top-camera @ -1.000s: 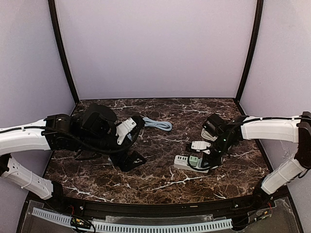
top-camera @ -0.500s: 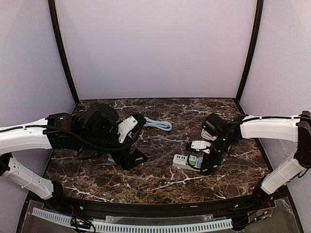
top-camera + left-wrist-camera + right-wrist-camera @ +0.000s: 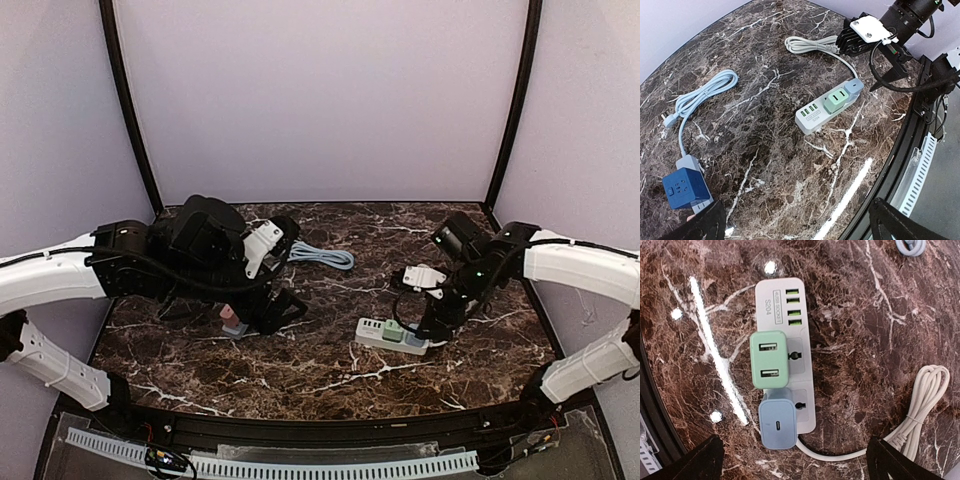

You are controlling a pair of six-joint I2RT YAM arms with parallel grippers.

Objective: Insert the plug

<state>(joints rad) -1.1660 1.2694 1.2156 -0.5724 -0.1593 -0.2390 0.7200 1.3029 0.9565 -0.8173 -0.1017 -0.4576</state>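
Observation:
The white power strip (image 3: 782,295) lies flat on the marble table, to the right of the middle in the top view (image 3: 375,330). A grey-blue plug (image 3: 777,424) sits in its end socket, next to a green USB charger (image 3: 769,360). My right gripper (image 3: 797,465) hovers over that end of the strip, open, with nothing between its fingers. My left gripper (image 3: 797,227) is open and empty above bare marble left of centre (image 3: 272,308). From the left wrist view the strip (image 3: 815,115) and plug (image 3: 854,86) lie farther out.
A blue cube socket (image 3: 685,187) on a grey base lies by the left gripper, its light blue cable (image 3: 705,95) coiled behind it. The strip's white cable (image 3: 922,400) is bundled at the right. The table's black front rail (image 3: 320,430) runs along the near edge.
My right gripper has opened and lifted off the strip, leaving the grey-blue plug seated there. The left arm has shifted a little, uncovering a pink plug on the grey base.

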